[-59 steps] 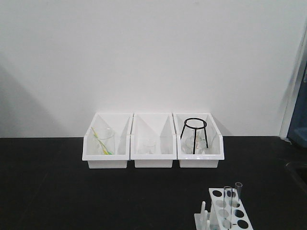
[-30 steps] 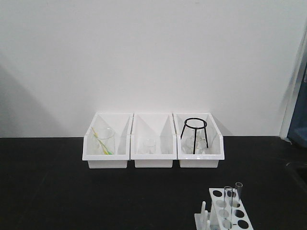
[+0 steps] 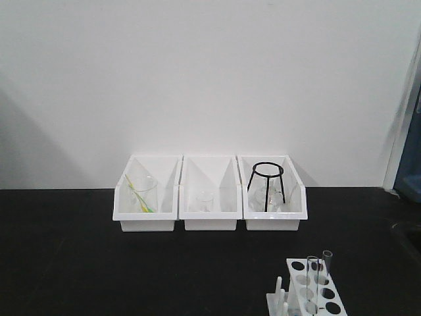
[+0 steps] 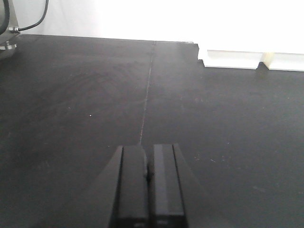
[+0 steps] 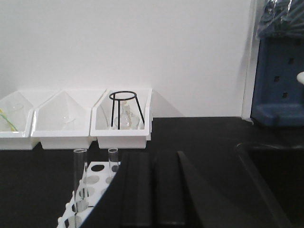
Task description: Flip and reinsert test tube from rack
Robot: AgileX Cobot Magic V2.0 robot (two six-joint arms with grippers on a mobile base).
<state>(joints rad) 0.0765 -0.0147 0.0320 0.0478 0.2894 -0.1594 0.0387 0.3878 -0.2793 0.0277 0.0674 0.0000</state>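
Note:
The white rack [image 3: 314, 289] stands at the front right of the black table, pegs on its left side; it also shows in the right wrist view [image 5: 92, 183]. Two clear test tubes stand upright in it, rims up: a nearer one [image 3: 312, 280] [image 5: 79, 178] and a farther one [image 3: 327, 264] [image 5: 113, 161]. My right gripper [image 5: 153, 161] is shut and empty, just right of the rack, with its left finger covering part of it. My left gripper [image 4: 148, 154] is shut and empty over bare table, far from the rack. Neither gripper shows in the front view.
Three white open-front bins stand in a row at the back: the left one [image 3: 146, 192] holds a beaker, the middle one [image 3: 209, 194] a small glass, the right one [image 3: 272, 191] a flask under a black wire tripod. A sink edge [image 5: 266, 166] lies at right.

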